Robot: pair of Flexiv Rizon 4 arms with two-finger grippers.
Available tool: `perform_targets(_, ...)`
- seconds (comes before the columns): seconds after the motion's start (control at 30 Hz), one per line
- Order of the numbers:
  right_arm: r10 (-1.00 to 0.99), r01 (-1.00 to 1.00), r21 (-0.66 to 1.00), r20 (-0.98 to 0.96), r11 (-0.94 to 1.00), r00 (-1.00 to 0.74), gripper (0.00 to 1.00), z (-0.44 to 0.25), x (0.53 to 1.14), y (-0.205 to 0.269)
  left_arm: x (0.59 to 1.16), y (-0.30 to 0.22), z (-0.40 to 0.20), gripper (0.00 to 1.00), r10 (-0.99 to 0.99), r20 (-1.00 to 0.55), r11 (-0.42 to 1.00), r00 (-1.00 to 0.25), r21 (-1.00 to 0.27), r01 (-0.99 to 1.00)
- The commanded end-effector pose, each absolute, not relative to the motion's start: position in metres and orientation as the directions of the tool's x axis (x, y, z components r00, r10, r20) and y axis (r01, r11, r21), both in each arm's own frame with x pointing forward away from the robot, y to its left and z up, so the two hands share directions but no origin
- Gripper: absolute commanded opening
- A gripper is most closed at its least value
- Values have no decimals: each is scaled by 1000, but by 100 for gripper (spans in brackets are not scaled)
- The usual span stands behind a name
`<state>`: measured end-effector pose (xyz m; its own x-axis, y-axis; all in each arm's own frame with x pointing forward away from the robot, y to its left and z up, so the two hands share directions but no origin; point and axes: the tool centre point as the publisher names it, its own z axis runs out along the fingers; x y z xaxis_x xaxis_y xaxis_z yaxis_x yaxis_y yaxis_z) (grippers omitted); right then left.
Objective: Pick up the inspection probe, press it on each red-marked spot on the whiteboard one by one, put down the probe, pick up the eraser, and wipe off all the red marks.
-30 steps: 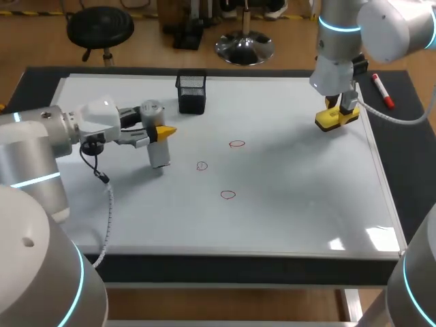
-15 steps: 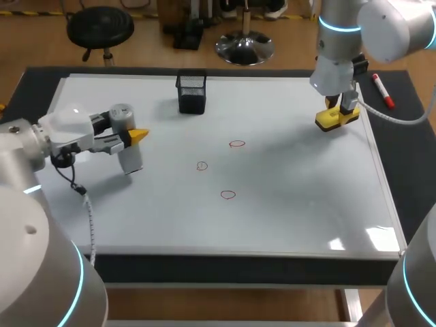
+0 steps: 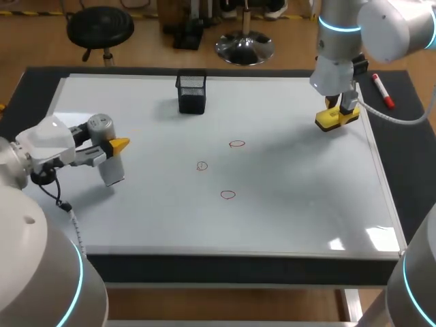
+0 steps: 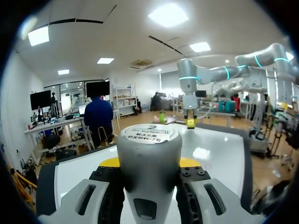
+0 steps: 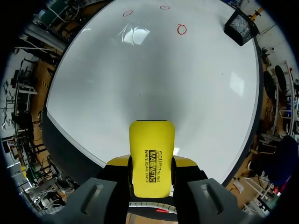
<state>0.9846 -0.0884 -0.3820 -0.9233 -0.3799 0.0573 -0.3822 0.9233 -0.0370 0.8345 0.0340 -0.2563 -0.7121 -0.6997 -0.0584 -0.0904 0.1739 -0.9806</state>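
Grey probe (image 3: pixel 113 170) stands near upright, tip down, clenched by left end effector (image 3: pixel 109 146).

probe (image 3: pixel 112 169) in l gripper (image 3: pixel 113 147), whiteboard's (image 3: pixel 286 211) left side

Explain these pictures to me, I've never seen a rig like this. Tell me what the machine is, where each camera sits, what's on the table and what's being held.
Two robot arms work at one table. The head view looks down from above and behind them. Each round picture comes from a camera on one arm's wrist, looking out along its fingers. The table carries a whiteboard with three red marks near its middle, not wiped off. The left gripper is shut on the grey inspection probe, roughly upright over the board's left part. The right gripper is shut on the yellow eraser near the board's far right edge. A black mesh holder stands at the far side, and a red marker lies beside the board.
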Motion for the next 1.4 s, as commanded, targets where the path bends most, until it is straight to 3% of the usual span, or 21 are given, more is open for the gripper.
perform_targets(0.03, -381, -384, -40, 58, 923, -923, 0, -380, 984, -89, 822, 40, -254, 0, -804, -89, 168, -588, -982, -82)
perform_targets(0.9, -381, -384, -40, 58, 923, -923, 0, -380, 984, -89, 820, 45, -254, 0, -812, -87, 166, -577, -982, -86)
perform_targets(1.4, -642, -642, -63, 29, 764, -766, 0, -352, 950, 12, 820, 45, -254, 0, -812, -87, 166, -577, -982, -86)
